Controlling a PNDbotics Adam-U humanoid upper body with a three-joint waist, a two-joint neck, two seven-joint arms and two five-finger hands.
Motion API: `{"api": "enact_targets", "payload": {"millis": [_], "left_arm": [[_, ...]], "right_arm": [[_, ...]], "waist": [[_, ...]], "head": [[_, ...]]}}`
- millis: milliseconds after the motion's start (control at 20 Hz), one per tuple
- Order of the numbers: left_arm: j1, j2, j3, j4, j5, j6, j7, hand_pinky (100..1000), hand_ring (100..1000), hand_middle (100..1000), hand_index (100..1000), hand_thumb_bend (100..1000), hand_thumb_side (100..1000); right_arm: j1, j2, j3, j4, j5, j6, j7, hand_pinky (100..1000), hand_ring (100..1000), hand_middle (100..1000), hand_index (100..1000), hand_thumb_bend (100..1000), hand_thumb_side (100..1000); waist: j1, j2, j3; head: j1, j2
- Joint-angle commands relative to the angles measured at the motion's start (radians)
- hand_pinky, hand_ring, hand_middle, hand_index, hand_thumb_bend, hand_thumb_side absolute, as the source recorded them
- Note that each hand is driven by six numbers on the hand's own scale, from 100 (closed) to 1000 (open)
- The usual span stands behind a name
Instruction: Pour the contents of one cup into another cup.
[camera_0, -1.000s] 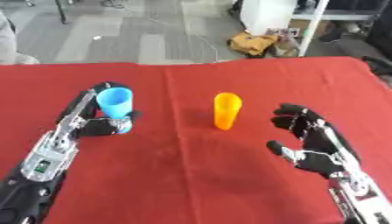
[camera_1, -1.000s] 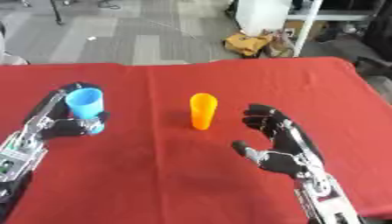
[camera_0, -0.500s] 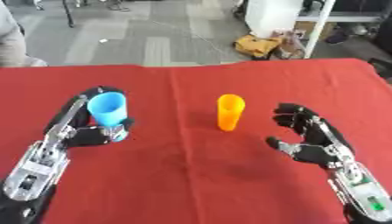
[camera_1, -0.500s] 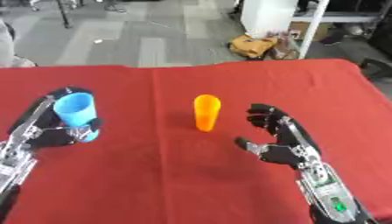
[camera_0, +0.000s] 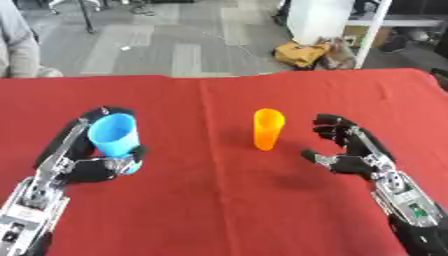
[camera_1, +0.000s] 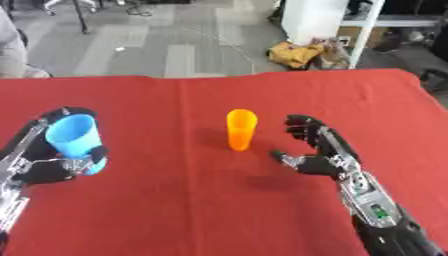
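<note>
A light blue cup is held above the left of the red table, and my left hand is curled round it from behind and below. A tall, narrow orange cup stands upright near the table's middle. My right hand hangs open just to the right of the orange cup, palm turned toward it, with a small gap between its fingers and the cup. What is inside either cup cannot be seen.
The red tablecloth covers the whole work surface; its far edge runs across the upper part of the view. Beyond it lie a grey floor, a yellow bag and white furniture. A person's sleeve shows at far left.
The camera has tilted, shifting the whole picture. My left hand with the blue cup sits higher and farther to the left. My right hand has drawn slightly nearer the orange cup.
</note>
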Motion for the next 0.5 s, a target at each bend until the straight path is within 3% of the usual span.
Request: {"api": "enact_targets", "payload": {"millis": [50,500], "left_arm": [[-0.006,-0.002,0.000,-0.048,0.009,0.006,-0.001,436,505,571,735,461,100],[0.009,-0.025,-0.017,-0.080,0.017,0.007,-0.019,444,505,572,735,456,100]], "right_arm": [[-0.038,-0.042,0.001,0.045,0.004,-0.008,0.002,868,808,774,852,575,100],[-0.122,-0.050,0.007,0.186,-0.001,-0.011,0.015,863,801,764,850,576,100]], "waist": [[0.002,-0.020,0.009],[0.007,-0.013,0.068]], "head": [[-0.012,0.001],[-0.041,-0.013]]}}
